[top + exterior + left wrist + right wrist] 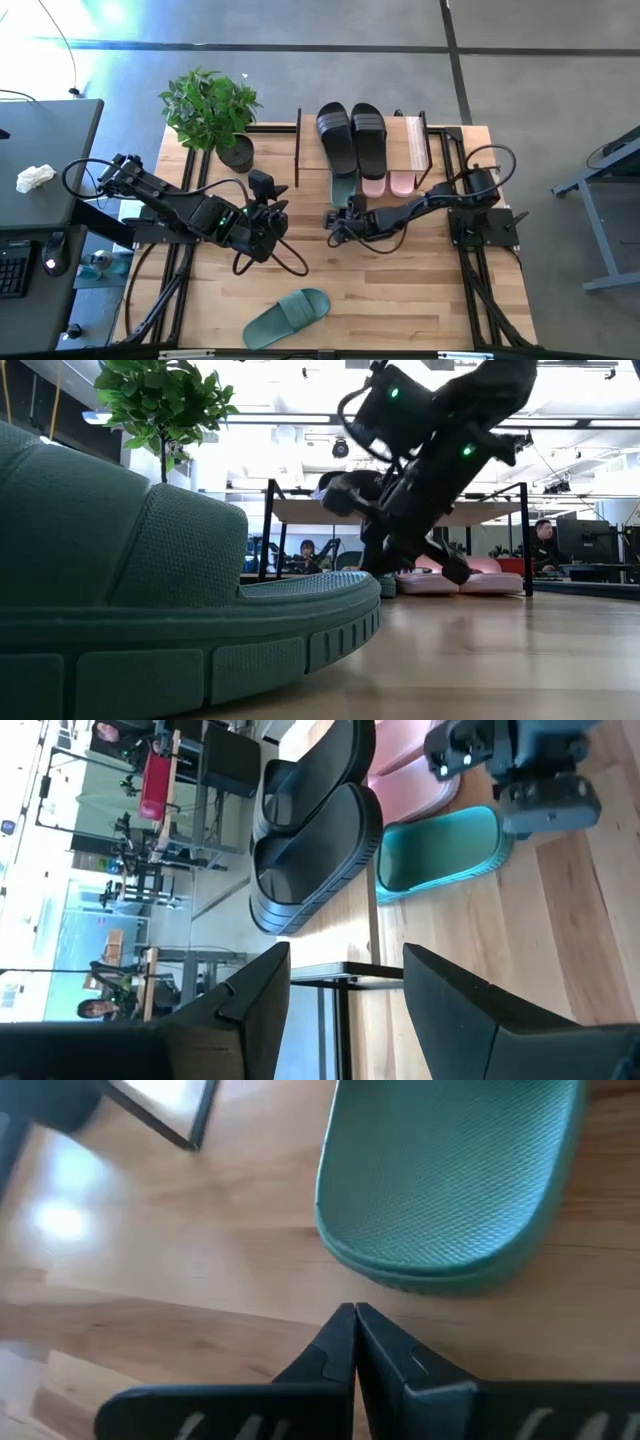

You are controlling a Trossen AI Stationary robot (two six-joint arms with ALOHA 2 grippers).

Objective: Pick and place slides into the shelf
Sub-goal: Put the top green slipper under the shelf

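I judge these moulded rubber slides light, bendy and grippy, best pinched across the wide strap or a sole edge. My left gripper (268,196) hangs part-open and empty just left of the low wood-topped black-frame shelf (414,132); my right gripper (334,219), pinched shut and empty, sits at the heel of the dark green slide (342,187) poking from under it. Count: two black slides (351,136) on the shelf top, two pale pink slides (388,183) beneath, two green including the loose green slide (288,316) well in front.
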